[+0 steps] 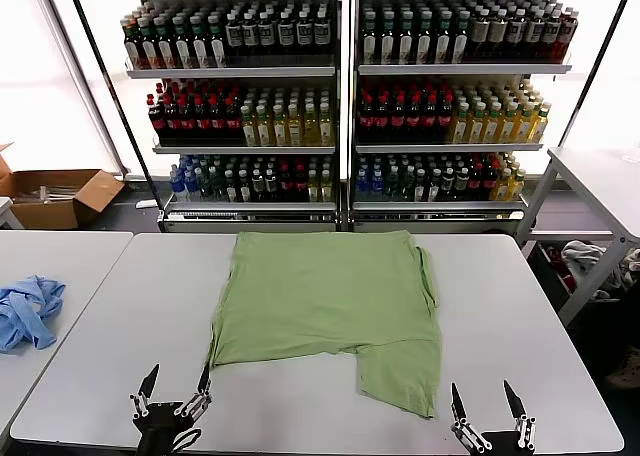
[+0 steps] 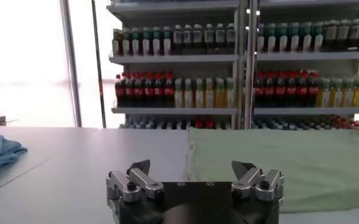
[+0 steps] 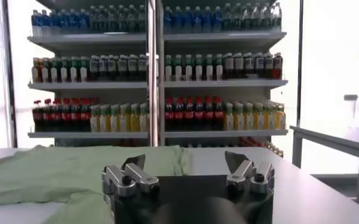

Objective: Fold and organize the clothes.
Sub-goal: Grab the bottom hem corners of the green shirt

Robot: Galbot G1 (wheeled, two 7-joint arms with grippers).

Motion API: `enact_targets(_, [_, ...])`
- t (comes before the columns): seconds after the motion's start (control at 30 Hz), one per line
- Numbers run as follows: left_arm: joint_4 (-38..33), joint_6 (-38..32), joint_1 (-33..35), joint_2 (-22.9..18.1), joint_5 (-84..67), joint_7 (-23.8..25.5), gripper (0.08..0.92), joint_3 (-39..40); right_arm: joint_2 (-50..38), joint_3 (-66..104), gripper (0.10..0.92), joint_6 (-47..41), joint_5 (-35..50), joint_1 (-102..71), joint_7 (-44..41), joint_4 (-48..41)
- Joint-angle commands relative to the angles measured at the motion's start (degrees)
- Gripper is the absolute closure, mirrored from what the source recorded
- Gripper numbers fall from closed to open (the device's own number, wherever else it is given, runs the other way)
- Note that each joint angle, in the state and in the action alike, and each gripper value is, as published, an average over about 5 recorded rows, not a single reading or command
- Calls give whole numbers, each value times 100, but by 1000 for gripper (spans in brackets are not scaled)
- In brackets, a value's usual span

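The light green T-shirt lies flat on the white table, partly folded, with one flap reaching toward the front edge on the right. It also shows in the left wrist view and the right wrist view. My left gripper hovers open at the table's front edge, just off the shirt's near left corner. My right gripper is open at the front right, beside the shirt's lower flap. Nothing is between either pair of fingers.
A light blue garment is bunched on the neighbouring table to the left. Shelves of bottled drinks stand behind the table. A cardboard box sits at the far left, another table at the right.
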Motion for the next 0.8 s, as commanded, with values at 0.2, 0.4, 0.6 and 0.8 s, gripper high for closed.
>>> enact_targets(0.2, [-695, 2411, -564, 101, -1186, -265, 177, -97, -186, -30, 203, -2670, 1158, 544, 515, 845])
enact_targets(0.4, [-631, 3075, -1093, 161, -1816, -118, 177, -189, -152, -174, 203, -3591, 1670, 1003, 517, 698])
enact_targets(0.6, [-239, 3257, -1452, 205, -2076, 116, 177, -175, -38, -354, 203, -3732, 1615, 1211, 503, 500])
enact_targets(0.8, [149, 3165, -1710, 214, -2227, 297, 177, -157, 139, -678, 203, -3700, 1294, 1424, 413, 352])
